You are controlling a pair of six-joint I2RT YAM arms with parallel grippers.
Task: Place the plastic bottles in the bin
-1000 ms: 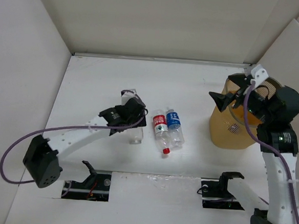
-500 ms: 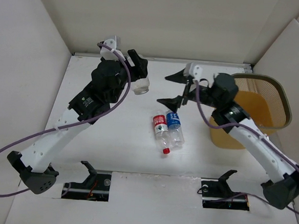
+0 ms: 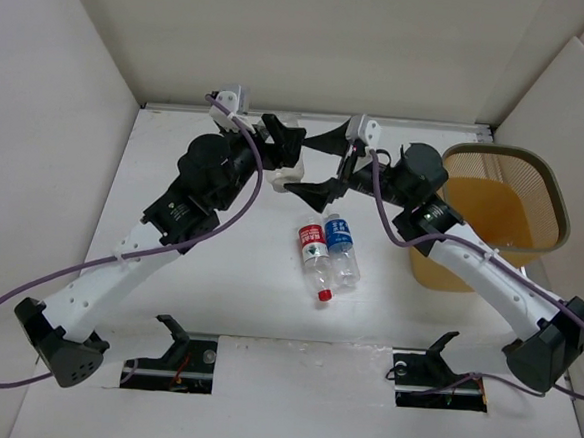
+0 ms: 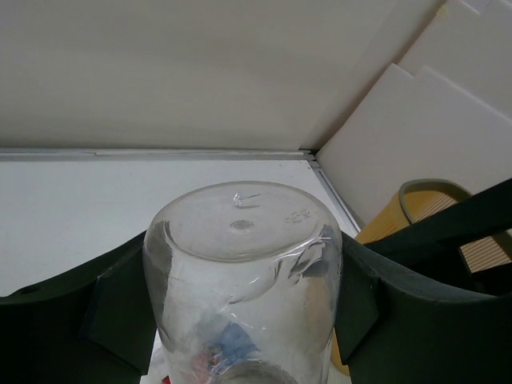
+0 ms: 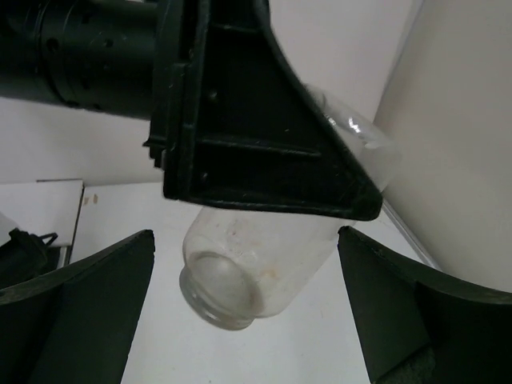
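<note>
My left gripper (image 3: pixel 284 160) is shut on a clear unlabelled plastic bottle (image 3: pixel 289 173) and holds it in the air above the table's far middle. In the left wrist view the bottle (image 4: pixel 240 264) fills the space between the fingers, base toward the camera. My right gripper (image 3: pixel 321 168) is open, with its fingers on either side of that bottle (image 5: pixel 256 256) and apart from it. A red-labelled bottle (image 3: pixel 314 256) and a blue-labelled bottle (image 3: pixel 342 248) lie side by side on the table. The orange mesh bin (image 3: pixel 554 202) stands at the right.
White walls enclose the table on three sides. The bin's rim also shows in the left wrist view (image 4: pixel 416 196), behind the right arm's dark finger. Two black mounts sit at the near edge (image 3: pixel 179 336) (image 3: pixel 443 355).
My left gripper has carried the clear bottle up and toward the far side. My right gripper has moved left from the bin to it, and its open fingers now flank the bottle.
</note>
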